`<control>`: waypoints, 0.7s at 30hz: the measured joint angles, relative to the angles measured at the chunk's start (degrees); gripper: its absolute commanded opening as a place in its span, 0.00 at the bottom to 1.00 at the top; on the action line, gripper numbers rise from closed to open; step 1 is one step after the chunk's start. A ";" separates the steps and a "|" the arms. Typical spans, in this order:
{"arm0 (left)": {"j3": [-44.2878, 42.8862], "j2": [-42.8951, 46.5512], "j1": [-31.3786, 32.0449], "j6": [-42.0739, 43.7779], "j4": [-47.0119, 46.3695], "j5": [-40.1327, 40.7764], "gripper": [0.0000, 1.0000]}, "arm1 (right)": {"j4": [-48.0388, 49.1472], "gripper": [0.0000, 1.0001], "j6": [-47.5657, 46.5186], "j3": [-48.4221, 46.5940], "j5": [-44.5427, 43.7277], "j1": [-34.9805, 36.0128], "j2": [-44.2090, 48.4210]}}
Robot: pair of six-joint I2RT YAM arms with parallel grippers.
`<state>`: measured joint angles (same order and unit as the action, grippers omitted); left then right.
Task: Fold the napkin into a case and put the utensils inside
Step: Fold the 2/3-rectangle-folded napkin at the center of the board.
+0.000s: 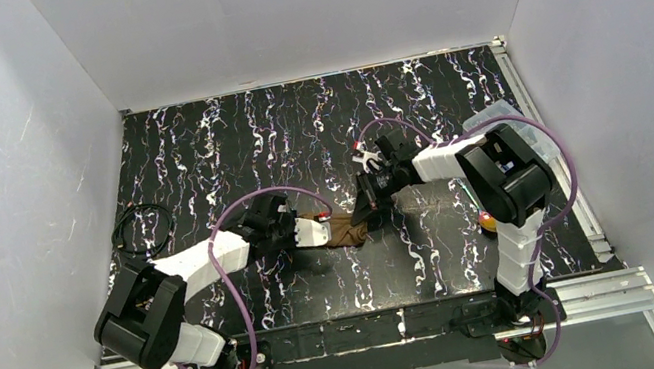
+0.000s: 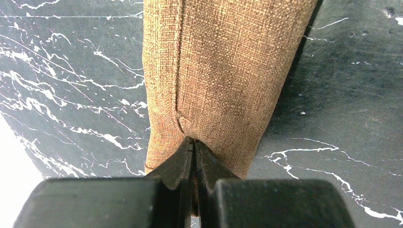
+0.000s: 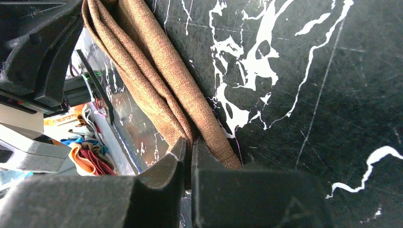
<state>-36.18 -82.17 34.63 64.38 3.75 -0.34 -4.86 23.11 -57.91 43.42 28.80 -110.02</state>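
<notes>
The brown napkin (image 1: 345, 232) is folded into a narrow layered strip, the case, and spans between my two grippers at the middle of the table. In the left wrist view the strip (image 2: 214, 71) runs away from my left gripper (image 2: 194, 143), which is shut on its near end. In the right wrist view several folded layers (image 3: 157, 80) lead into my right gripper (image 3: 190, 146), which is shut on the other end. The left gripper (image 1: 316, 232) and the right gripper (image 1: 366, 210) face each other a short way apart. The utensils do not show clearly in any view.
A clear plastic box (image 1: 497, 117) stands at the table's right edge behind the right arm. A small red-and-yellow thing (image 1: 487, 220) peeks out beside that arm. A black cable loop (image 1: 141, 227) lies at the left edge. White walls close in three sides.
</notes>
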 measured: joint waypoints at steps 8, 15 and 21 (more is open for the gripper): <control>-0.59 0.00 0.04 -1.29 0.83 -0.04 0.00 | 0.28 0.05 0.55 0.70 -0.20 -0.48 0.02; -4.59 0.09 -0.02 -6.97 7.06 -1.22 0.00 | -0.57 0.05 0.52 0.70 -0.17 -0.70 0.02; -5.33 0.15 -0.63 -10.27 9.11 -2.34 0.00 | -1.25 0.05 0.52 0.66 -0.20 -0.55 0.02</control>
<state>-41.52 -82.02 34.00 54.11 12.86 -2.68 -6.11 23.64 -57.25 43.22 28.25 -110.00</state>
